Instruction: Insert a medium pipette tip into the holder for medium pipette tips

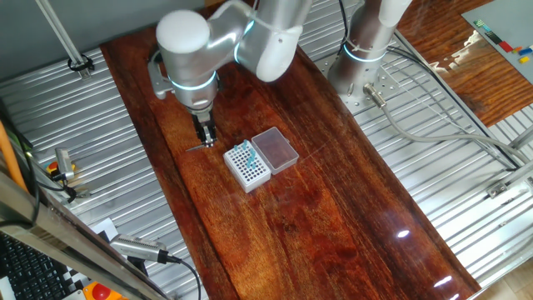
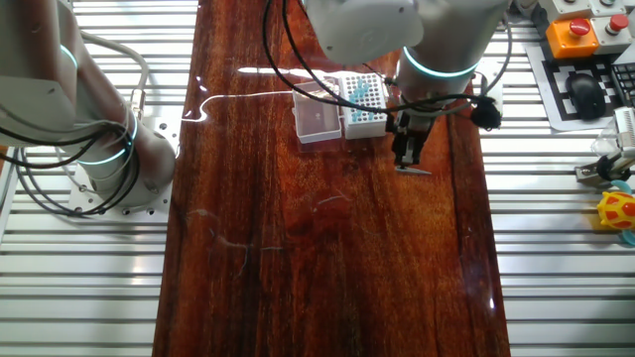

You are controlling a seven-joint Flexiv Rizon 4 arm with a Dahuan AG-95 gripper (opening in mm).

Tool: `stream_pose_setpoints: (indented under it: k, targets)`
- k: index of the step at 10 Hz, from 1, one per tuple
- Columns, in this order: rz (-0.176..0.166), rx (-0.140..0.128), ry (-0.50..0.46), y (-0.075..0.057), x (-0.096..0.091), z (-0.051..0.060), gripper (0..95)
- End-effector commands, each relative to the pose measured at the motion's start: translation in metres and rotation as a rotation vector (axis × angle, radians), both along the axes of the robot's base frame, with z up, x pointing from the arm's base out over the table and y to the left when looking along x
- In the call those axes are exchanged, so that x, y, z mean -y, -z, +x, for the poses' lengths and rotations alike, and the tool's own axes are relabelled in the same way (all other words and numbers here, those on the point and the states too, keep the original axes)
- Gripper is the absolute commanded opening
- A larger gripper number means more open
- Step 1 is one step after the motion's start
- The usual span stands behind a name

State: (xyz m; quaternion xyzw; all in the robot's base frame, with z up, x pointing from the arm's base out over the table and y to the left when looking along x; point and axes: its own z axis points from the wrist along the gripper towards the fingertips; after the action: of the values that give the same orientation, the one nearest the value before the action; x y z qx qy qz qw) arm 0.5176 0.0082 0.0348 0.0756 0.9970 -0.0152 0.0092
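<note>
The medium pipette tip point(image 1: 200, 148) is a thin grey sliver lying flat at table level, left of the holder; in the other fixed view the tip point(image 2: 417, 171) lies below the holder. My gripper point(image 1: 206, 140) points straight down onto it, its narrow fingers close together around the tip's middle. It also shows in the other fixed view point(image 2: 408, 162). The holder point(image 1: 247, 167) is a small white box with a hole grid and a few teal-blue tips in it. Its clear lid point(image 1: 276, 150) lies open beside it. The holder point(image 2: 363, 101) and lid point(image 2: 317, 119) show again there.
The dark wooden board point(image 1: 316, 217) bears everything. The arm's base point(image 1: 362, 58) stands at the far right edge. Ribbed metal table point(image 1: 75, 125) surrounds the board. A keyboard, a mouse and a red button box point(image 2: 580, 35) sit off the board.
</note>
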Motion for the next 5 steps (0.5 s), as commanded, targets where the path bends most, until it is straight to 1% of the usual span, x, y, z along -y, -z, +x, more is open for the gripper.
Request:
stream_pose_setpoints:
  k: [1,5]
  targets:
    - [0.001,-0.002,0.004,-0.0035,0.0001,-0.0023,19.0]
    - [0.009,0.016,0.009,-0.0024,0.0003,-0.0020,19.0]
